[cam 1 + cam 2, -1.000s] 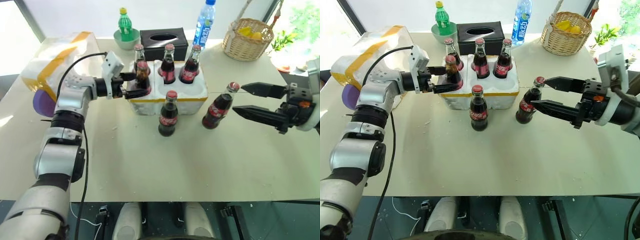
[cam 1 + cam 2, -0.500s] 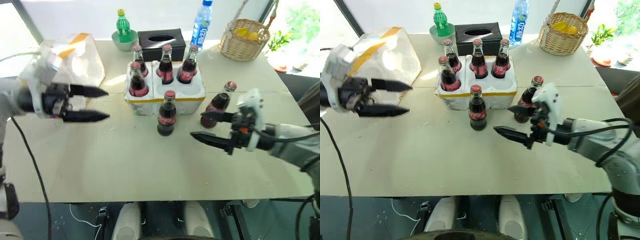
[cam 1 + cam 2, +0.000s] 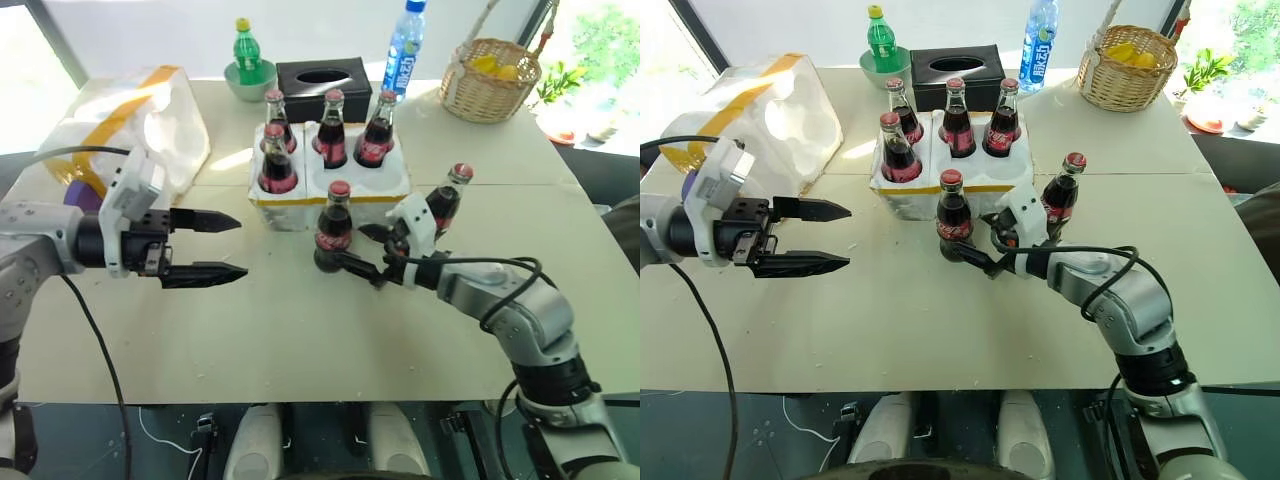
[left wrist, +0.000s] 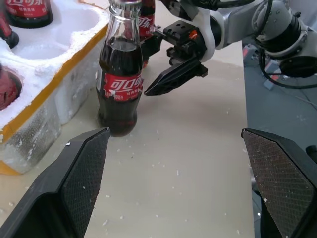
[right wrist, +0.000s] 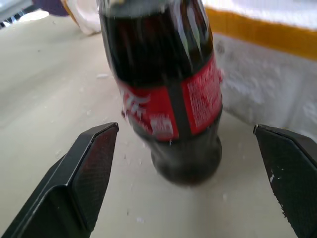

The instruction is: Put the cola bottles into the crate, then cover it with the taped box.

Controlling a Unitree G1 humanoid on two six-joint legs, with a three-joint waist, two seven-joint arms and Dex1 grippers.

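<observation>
The crate (image 3: 385, 190), white foam with a yellow band, holds several cola bottles: one at the front left (image 3: 278, 160) and three along the back. A loose cola bottle (image 3: 332, 230) stands on the table against the crate's front. Another (image 3: 445, 203) stands to its right. My right gripper (image 3: 350, 243) is open and low at the first loose bottle's base, one finger on each side; the right wrist view shows this bottle (image 5: 163, 74) just ahead between the fingers. My left gripper (image 3: 243, 245) is open and empty, left of the crate. The taped box (image 3: 140, 115) lies at the far left.
Behind the crate stand a green soda bottle (image 3: 247, 48) in a bowl, a black tissue box (image 3: 325, 75) and a water bottle (image 3: 405, 45). A wicker basket (image 3: 492, 75) sits at the back right. The table (image 3: 300, 340) has open room in front of the grippers.
My left gripper moved away from the front-left bottle in the crate and drew back to the left. My right arm swung in from the right and down to the loose bottle in front of the crate.
</observation>
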